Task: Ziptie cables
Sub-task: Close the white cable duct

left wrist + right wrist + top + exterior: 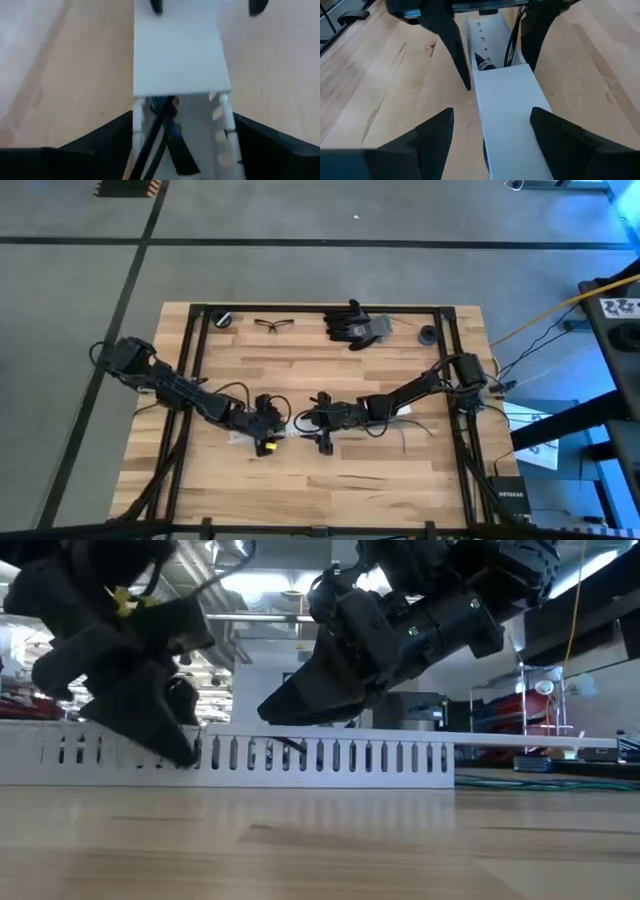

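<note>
A white slotted cable duct (330, 755) lies on the table's middle, part of it closed by a flat white cover (507, 105). Dark cables (160, 132) lie inside its uncovered part; more thin cables (412, 427) lie loose on the wood to the right. My left gripper (183, 115) is open astride the uncovered part, one finger by each side wall. My right gripper (491, 110) faces it, open, astride the covered part. One of its fingers (555, 135) overlaps the cover's edge; the other (432, 137) stands apart from it. My left gripper comes down slanting from the table's left, and its fingers (457, 50) stand close against the duct's two side walls (134, 125). I cannot tell whether they touch. My right gripper comes in from the right; whether its finger touches the cover's edge (540, 107) I cannot tell.
Black gloves (352, 325), safety glasses (273, 325) and two small black round parts (222, 320) (428, 334) lie along the far edge. Black frame rails (198, 370) (455, 420) run near the left and right sides. Bare wood lies toward the near edge.
</note>
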Tool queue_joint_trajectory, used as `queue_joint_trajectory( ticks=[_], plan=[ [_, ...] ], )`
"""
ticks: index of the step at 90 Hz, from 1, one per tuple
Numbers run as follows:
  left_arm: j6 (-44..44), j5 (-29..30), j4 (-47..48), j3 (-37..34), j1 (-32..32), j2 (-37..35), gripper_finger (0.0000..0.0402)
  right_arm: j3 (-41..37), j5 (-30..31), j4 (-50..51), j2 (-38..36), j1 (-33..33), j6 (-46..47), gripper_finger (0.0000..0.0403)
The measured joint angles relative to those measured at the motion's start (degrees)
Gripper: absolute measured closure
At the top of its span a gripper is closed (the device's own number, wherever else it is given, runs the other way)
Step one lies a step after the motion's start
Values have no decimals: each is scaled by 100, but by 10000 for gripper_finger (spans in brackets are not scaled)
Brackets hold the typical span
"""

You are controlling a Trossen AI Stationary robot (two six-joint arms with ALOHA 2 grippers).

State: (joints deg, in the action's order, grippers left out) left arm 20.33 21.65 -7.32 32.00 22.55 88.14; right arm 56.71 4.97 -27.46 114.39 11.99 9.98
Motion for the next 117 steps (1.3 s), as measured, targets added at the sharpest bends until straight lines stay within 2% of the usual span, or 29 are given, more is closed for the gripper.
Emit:
queue_joint_trajectory(
  ticks=[20, 45, 66, 85, 95, 117],
  plan=[
    [-56, 92, -1360, -771, 74, -24, 154, 10, 62, -147, 22, -2, 5, 148],
    [-66, -20, -1861, -1116, 16, -177, 164, 363, 127, -18, 247, -46, -437, 162],
    [2, -26, -1807, -1122, -3, -179, 165, 847, 294, 808, 332, -162, -606, 198],
    [-19, -16, -1761, -1116, -7, -179, 165, 1457, -25, 2163, 310, -315, -702, 202],
    [-72, -22, -1757, -1116, -9, -179, 165, 1617, -66, 2471, 308, -354, -733, 190],
    [-108, -50, -1737, -1116, -7, -184, 165, 1670, -302, 2714, 339, -460, -761, 130]
  ],
)
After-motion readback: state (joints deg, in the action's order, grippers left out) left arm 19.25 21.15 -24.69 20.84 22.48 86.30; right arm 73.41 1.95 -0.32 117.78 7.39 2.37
